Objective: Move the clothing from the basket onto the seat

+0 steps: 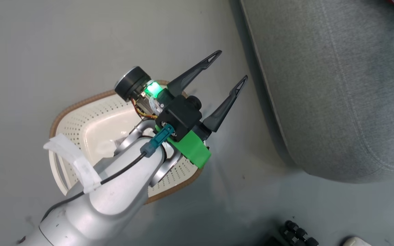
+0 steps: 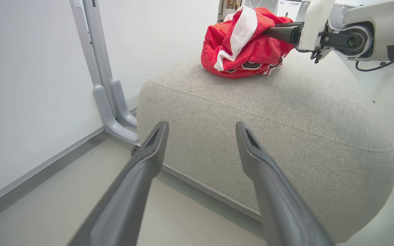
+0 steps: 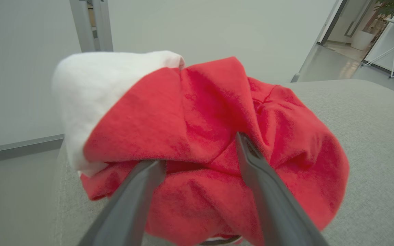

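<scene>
Right gripper [image 3: 199,148]: fingers spread wide, tips sunk in folds of clothing [image 3: 197,102], perhaps just touching it. Clothing heaped on seat [image 3: 371,136], at 12 o'clock in left wrist view. Left gripper [image 1: 230,67]: wide, empty, at 2 o'clock of basket [image 1: 80,102].

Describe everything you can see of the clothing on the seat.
The clothing is a bunched heap of soft red fabric with a broad white band folded over the top and bits of black-and-white print at its lower edge. It lies crumpled on top of the grey seat. The right claw, open, pokes into its folds, one tip tucked under a flap.
</scene>
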Available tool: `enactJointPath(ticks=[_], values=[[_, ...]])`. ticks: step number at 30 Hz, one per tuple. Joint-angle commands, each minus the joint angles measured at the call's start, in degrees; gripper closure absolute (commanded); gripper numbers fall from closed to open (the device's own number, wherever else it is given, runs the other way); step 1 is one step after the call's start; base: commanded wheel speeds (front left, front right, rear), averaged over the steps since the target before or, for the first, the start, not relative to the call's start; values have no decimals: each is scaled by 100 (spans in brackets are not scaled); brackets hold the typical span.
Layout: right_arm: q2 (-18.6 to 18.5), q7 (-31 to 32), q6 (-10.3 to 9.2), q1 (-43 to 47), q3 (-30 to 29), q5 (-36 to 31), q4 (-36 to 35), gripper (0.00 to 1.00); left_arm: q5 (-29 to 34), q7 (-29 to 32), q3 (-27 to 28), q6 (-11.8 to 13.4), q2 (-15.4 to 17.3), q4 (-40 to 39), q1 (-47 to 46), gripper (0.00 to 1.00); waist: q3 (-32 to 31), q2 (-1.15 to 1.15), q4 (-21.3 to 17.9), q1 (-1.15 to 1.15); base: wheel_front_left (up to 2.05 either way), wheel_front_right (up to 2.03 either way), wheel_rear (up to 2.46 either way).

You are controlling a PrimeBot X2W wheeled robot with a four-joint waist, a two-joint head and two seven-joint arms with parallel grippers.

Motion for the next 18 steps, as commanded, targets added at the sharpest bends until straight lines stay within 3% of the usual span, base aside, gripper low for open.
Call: enactJointPath(ticks=[1, 11, 18], values=[[28, -15, -6, 275, 35, 62, -124, 0, -58, -53, 20, 37, -8, 31, 120, 0, -428, 49, -108, 0, 0, 0, 0], [176, -15, -6, 1572, 642, 200, -1209, 0, -288, -180, 106, 163, -134, 192, 648, 0, -1407, 49, -103, 0, 0, 0, 0], [336, -15, -6, 2260, 1151, 393, -1918, 0, -414, -221, 219, 226, -197, 248, 1067, 0, -1963, 49, 198, 0, 0, 0, 0]])
